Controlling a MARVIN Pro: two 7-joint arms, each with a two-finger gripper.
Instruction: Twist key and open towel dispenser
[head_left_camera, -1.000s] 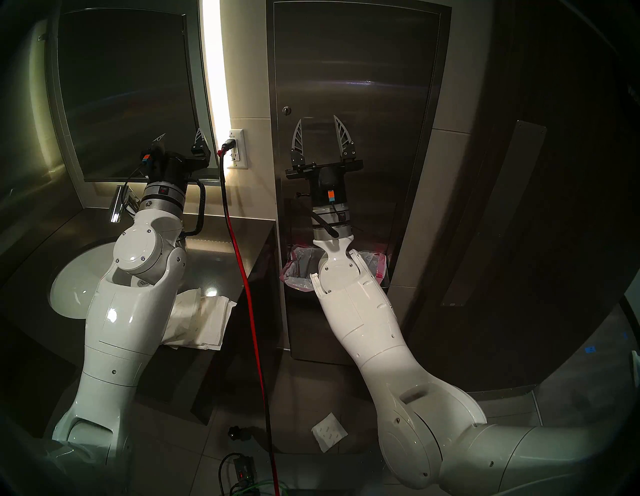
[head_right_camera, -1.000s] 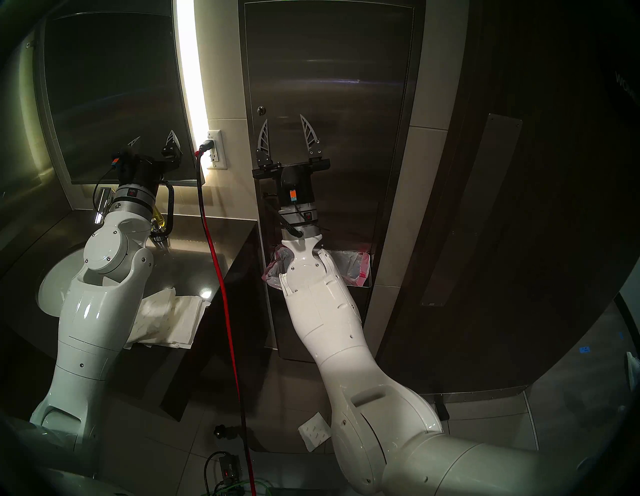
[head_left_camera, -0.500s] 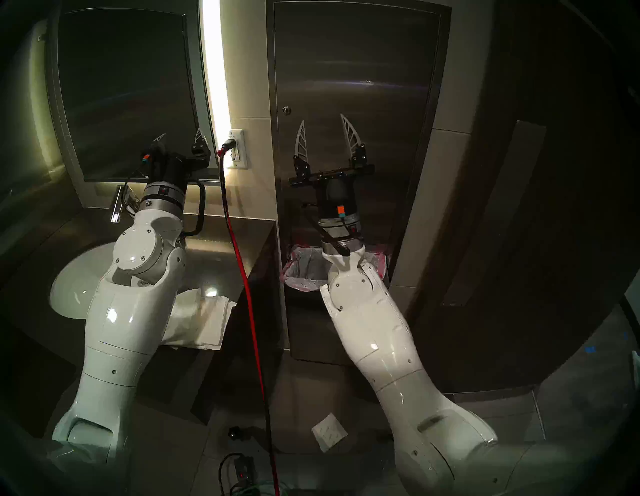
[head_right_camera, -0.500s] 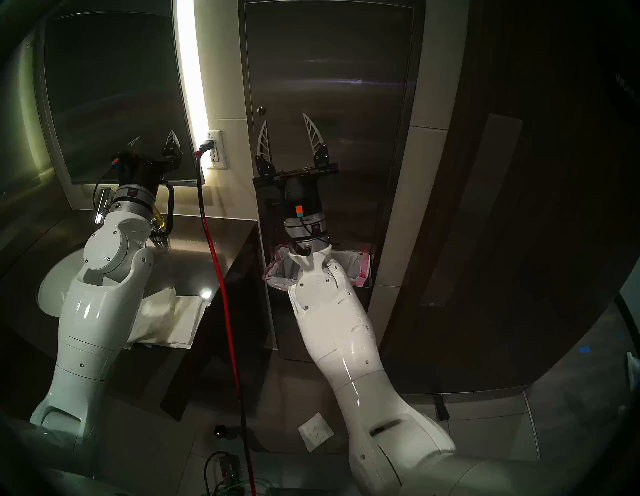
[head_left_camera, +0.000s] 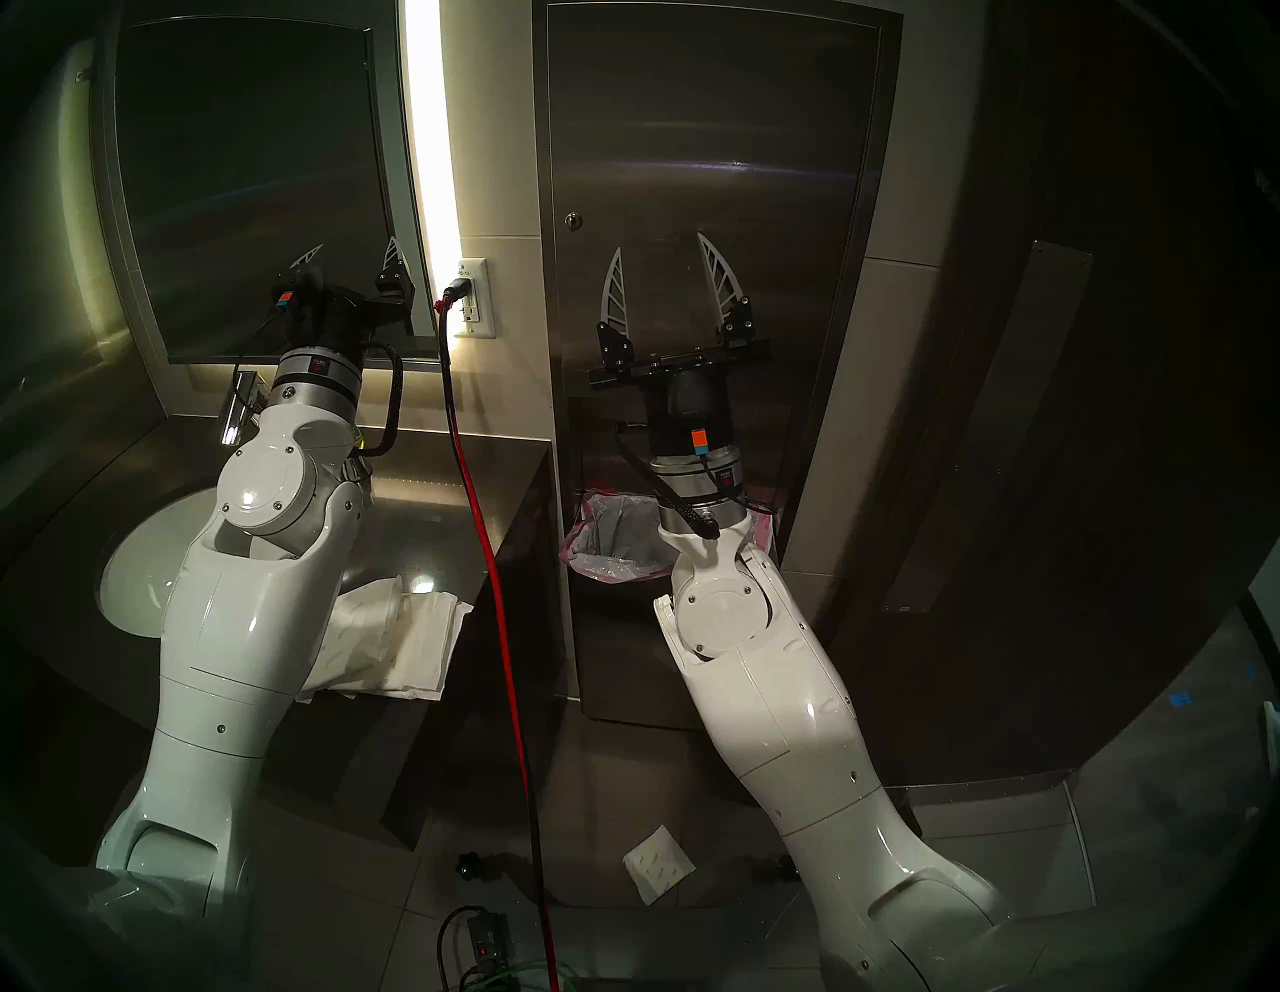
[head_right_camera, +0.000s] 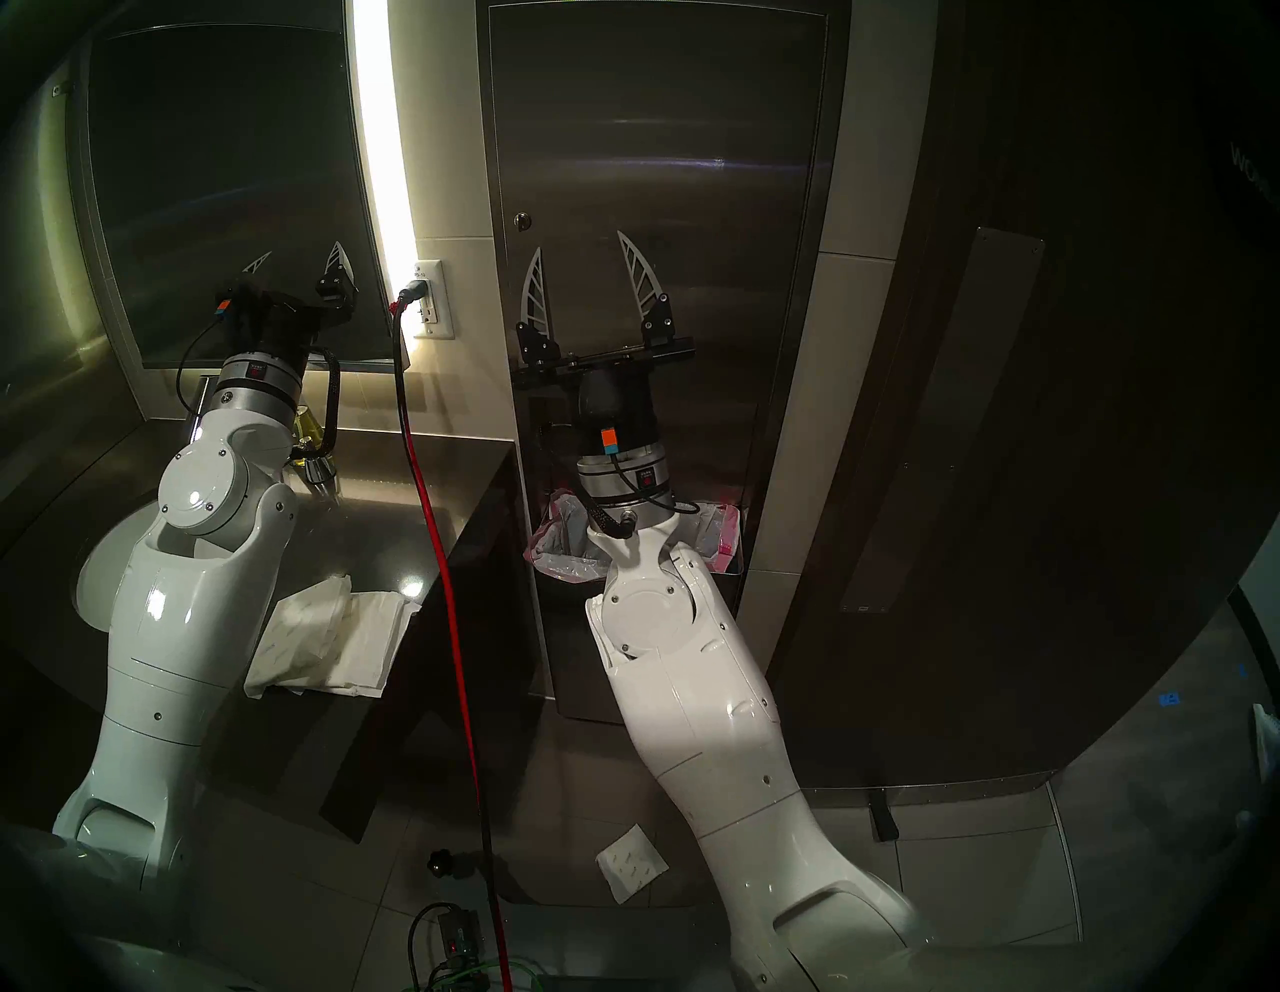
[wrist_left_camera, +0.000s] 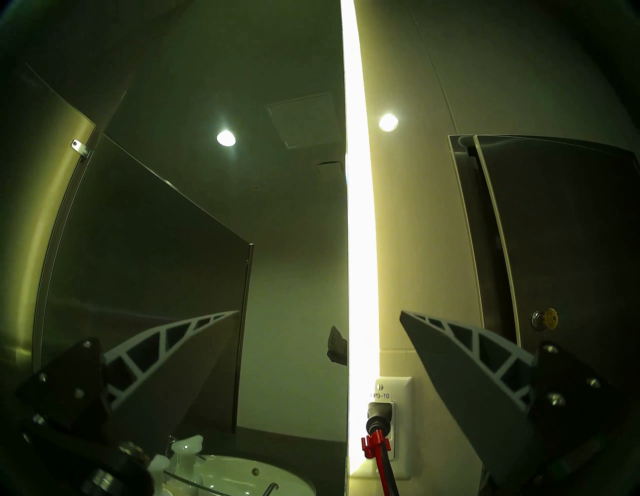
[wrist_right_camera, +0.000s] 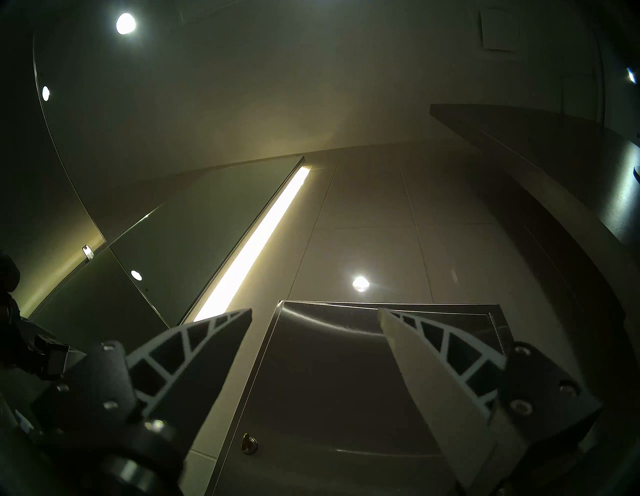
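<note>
The towel dispenser is a tall brushed steel wall cabinet with a flat door. A small brass-coloured key sticks out of the round lock near the door's left edge; the key also shows in the right wrist view. My right gripper is open and empty in front of the door panel, pointing up, below and to the right of the lock. My left gripper is open and empty before the mirror, left of the dispenser, well apart from the key.
A dark mirror and a bright light strip lie left of the dispenser. A red cable hangs from the wall outlet. Paper towels lie on the counter by the sink. A pink-bagged bin sits below my right wrist.
My right gripper has shifted to the right along the door, still open. My left gripper has risen slightly in front of the mirror.
</note>
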